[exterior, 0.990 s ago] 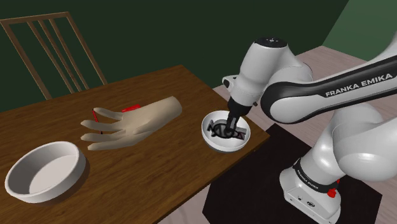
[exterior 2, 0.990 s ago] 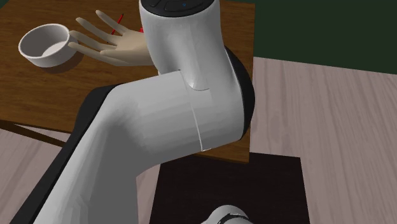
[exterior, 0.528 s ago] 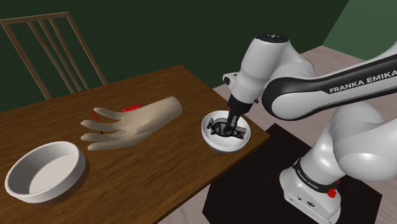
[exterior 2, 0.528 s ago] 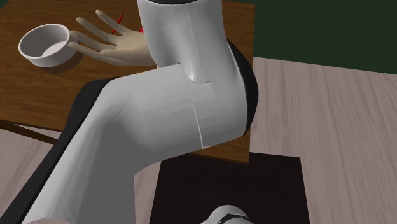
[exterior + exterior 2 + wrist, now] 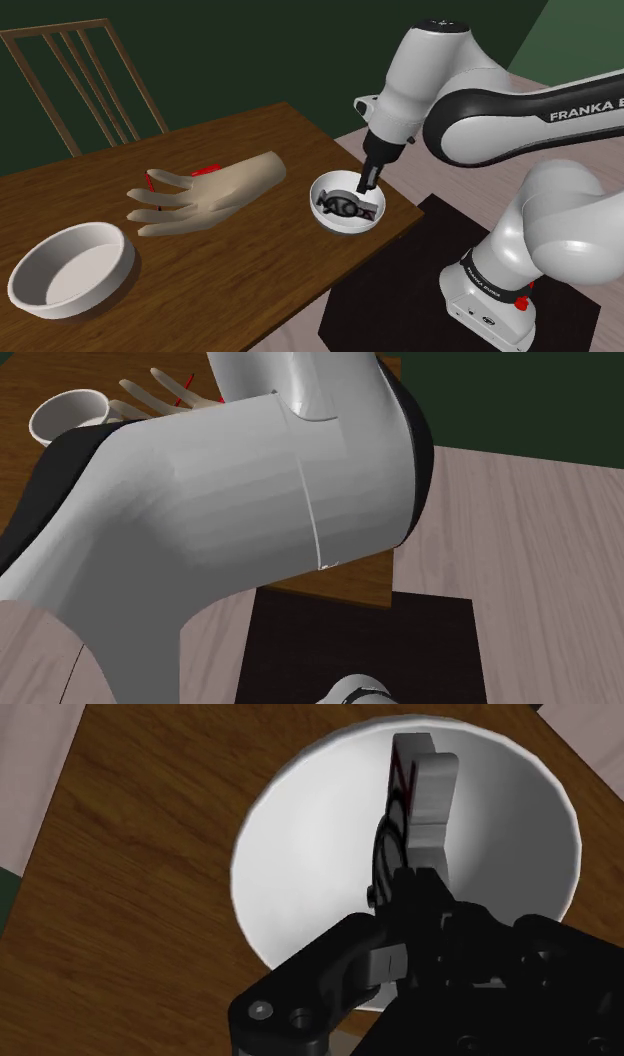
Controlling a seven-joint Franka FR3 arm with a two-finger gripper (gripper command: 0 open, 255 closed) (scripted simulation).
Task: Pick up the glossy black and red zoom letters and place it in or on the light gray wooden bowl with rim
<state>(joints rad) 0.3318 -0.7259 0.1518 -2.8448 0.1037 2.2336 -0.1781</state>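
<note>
**Letters lying in the small white bowl**

White capitals reading "FRANKA E" run along the dark band of the white arm (image 5: 470, 90) at the shoulder view's right edge. The word on the slab of letters is not legible.

From the shoulder view's left, a wide light grey bowl with a thick rim (image 5: 70, 268) sits on the brown wooden table (image 5: 250, 270). A wooden slat-back chair (image 5: 75, 75) stands behind the table. A beige model hand with red marks (image 5: 210, 190) lies mid-table.

Nearer the table's right corner is a small round white bowl (image 5: 340, 224). The black gripper (image 5: 366, 186) is above it and does not hold the glossy black and red letters (image 5: 340, 207), which sit tilted inside its rim. The black stand (image 5: 420, 260) is at the lower right.

The wrist view has the slab edge-on: a pale edge and a black-and-red face, running out from beneath the fingers over the white hollow. In the second exterior view the arm blocks most of the table, leaving the grey bowl and the model hand's fingertips showing at upper left.
</note>
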